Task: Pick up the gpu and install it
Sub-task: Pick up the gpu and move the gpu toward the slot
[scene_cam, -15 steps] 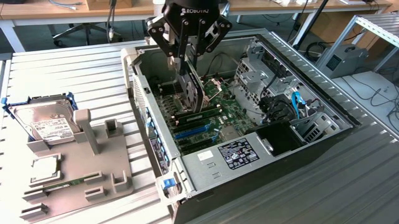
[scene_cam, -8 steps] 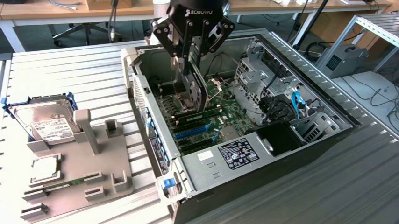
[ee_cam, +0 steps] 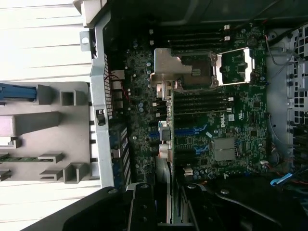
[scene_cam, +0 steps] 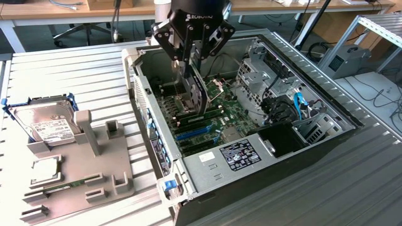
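- The gripper stands inside the open computer case, its jaws clamped on the upper edge of the gpu.
- The gpu hangs edge-down from the fingers over the motherboard, dark cooler side facing the exterior view's left. Its lower end is near the blue expansion slots.
- In the wrist view the gpu runs as a thin strip from between the black fingers towards the board, near the blue slots. Whether its contact edge has met a slot cannot be told.
- The step in hand looks like aligning and seating the card. Doing it well probably means bringing the contact edge parallel to the chosen slot along its whole length, with the bracket end towards the case's rear wall.
- Pressure is best applied straight down; a tilted card could jam at one end or scrape nearby components.
- The grip sits on a narrow edge, so the card may pivot under load. A slow, even push would suit.
- The hard drive stands in the grey holder outside the case, well apart from the work.
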Action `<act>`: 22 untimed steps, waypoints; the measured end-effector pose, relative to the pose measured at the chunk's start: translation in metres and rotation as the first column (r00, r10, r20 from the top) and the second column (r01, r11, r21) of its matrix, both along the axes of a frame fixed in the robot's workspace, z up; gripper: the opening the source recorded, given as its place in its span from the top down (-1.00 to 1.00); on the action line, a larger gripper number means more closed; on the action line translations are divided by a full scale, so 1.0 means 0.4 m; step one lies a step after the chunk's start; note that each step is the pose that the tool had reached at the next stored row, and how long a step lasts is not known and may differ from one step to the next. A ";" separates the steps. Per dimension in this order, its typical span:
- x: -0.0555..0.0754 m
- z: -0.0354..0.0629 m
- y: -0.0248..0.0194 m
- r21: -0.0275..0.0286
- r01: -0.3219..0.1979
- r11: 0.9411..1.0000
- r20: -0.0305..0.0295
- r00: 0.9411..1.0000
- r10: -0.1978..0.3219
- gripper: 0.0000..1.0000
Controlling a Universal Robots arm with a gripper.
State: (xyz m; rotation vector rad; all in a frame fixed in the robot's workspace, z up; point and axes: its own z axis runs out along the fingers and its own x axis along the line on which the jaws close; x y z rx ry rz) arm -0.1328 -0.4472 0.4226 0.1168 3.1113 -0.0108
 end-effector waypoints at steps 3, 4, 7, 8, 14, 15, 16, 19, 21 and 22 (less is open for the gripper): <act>0.000 -0.007 0.001 0.000 0.000 1.000 0.000 1.000 0.000 0.47; 0.000 -0.009 0.002 0.000 0.000 1.000 0.000 1.000 0.000 0.47; 0.000 -0.015 0.003 0.000 0.000 1.000 0.000 1.000 0.000 0.47; 0.000 -0.017 0.003 0.000 0.000 1.000 0.000 1.000 0.000 0.47; 0.000 -0.029 0.005 0.000 0.000 1.000 0.000 1.000 0.000 0.47; 0.000 -0.032 0.005 0.000 0.000 1.000 0.000 1.000 0.000 0.47; 0.000 -0.034 0.005 0.000 0.000 1.000 0.000 1.000 0.000 0.47; 0.000 -0.044 0.007 0.000 0.000 1.000 0.000 1.000 0.000 0.47; 0.000 -0.049 0.008 0.000 0.000 1.000 0.000 1.000 0.000 0.47; 0.000 -0.052 0.009 0.000 0.000 1.000 0.000 1.000 0.000 0.47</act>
